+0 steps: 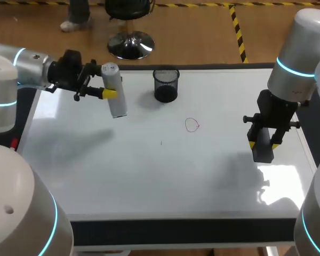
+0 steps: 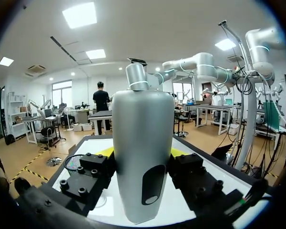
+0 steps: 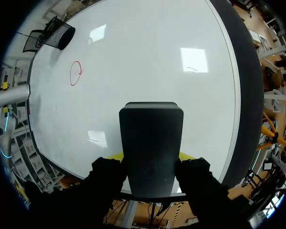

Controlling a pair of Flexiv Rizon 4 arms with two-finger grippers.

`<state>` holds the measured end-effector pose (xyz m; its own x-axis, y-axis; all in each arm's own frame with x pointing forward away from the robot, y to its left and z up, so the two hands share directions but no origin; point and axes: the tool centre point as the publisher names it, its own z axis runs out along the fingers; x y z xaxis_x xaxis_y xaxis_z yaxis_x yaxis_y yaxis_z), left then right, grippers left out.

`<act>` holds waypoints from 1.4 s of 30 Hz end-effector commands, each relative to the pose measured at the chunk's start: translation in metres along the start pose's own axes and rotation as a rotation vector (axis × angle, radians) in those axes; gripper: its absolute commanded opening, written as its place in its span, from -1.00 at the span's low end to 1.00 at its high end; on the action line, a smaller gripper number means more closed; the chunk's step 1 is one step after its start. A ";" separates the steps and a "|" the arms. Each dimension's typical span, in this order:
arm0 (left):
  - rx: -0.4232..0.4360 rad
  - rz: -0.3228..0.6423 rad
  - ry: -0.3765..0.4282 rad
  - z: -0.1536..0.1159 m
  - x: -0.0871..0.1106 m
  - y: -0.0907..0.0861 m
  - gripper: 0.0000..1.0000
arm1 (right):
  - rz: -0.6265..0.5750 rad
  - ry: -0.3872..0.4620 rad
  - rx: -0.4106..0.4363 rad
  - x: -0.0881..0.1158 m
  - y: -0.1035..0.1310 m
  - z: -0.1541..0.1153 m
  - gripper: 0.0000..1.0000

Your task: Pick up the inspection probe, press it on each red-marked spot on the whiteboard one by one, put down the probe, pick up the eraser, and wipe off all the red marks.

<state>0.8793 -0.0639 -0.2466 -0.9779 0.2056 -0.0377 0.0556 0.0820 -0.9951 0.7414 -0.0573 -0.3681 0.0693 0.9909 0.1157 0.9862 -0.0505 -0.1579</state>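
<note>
My left gripper (image 1: pixel 105 94) is shut on the silver-grey inspection probe (image 1: pixel 113 98), holding it above the far left part of the whiteboard (image 1: pixel 149 176). In the left wrist view the probe (image 2: pixel 143 143) stands upright between the fingers of that gripper (image 2: pixel 142 160). My right gripper (image 1: pixel 264 143) hangs over the board's right side, shut on the black eraser (image 1: pixel 263 151). The eraser (image 3: pixel 151 143) fills the space between the yellow-tipped fingers of the right gripper (image 3: pixel 151 157). One red circle mark (image 1: pixel 192 125) is drawn near the board's middle, also seen as a red circle (image 3: pixel 76 73) well ahead of the eraser.
A black mesh cup (image 1: pixel 166 85) stands at the far edge of the board, between the two grippers, and shows as a mesh cup (image 3: pixel 59 33) in the right wrist view. A tiny dark tick (image 1: pixel 161 142) lies on the board below the red circle.
</note>
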 end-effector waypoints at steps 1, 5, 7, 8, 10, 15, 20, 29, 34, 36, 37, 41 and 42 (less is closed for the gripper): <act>0.000 0.004 0.004 -0.007 0.001 -0.004 -1.00 | -0.002 0.002 -0.001 -0.001 -0.001 -0.001 -1.00; 0.007 0.010 0.007 -0.012 0.004 -0.005 -1.00 | -0.002 0.002 -0.001 -0.001 -0.001 -0.001 -1.00; 0.011 0.010 0.006 -0.014 0.005 -0.005 -1.00 | -0.002 0.002 -0.001 -0.001 -0.001 -0.001 -1.00; 0.011 0.010 0.006 -0.014 0.005 -0.005 -1.00 | -0.002 0.002 -0.001 -0.001 -0.001 -0.001 -1.00; 0.011 0.010 0.006 -0.014 0.005 -0.005 -1.00 | -0.002 0.002 -0.001 -0.001 -0.001 -0.001 -1.00; 0.011 0.010 0.006 -0.014 0.005 -0.005 -1.00 | -0.002 0.002 -0.001 -0.001 -0.001 -0.001 -1.00; 0.011 0.010 0.006 -0.014 0.005 -0.005 -1.00 | -0.002 0.002 -0.001 -0.001 -0.001 -0.001 -1.00; 0.011 0.010 0.006 -0.014 0.005 -0.005 -1.00 | -0.002 0.002 -0.001 -0.001 -0.001 -0.001 -1.00; 0.011 0.010 0.006 -0.014 0.005 -0.005 -1.00 | -0.017 -0.012 -0.003 0.009 0.004 -0.001 -1.00; 0.011 0.010 0.006 -0.014 0.005 -0.005 -1.00 | -0.013 -0.007 -0.008 0.012 0.007 -0.003 -1.00; 0.011 0.010 0.006 -0.014 0.005 -0.005 -1.00 | -0.017 -0.006 -0.010 0.014 0.008 -0.004 -1.00; 0.011 0.010 0.006 -0.014 0.005 -0.005 -1.00 | 0.004 0.003 -0.020 0.020 0.012 -0.009 -1.00; 0.011 0.010 0.006 -0.014 0.005 -0.005 -1.00 | 0.008 -0.005 -0.022 0.023 0.013 -0.009 -1.00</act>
<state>0.8778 -0.0508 -0.2418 -0.9761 0.2127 -0.0443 0.0606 0.0708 -0.9956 0.7537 -0.0406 -0.3601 0.0735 0.9893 0.1258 0.9892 -0.0563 -0.1350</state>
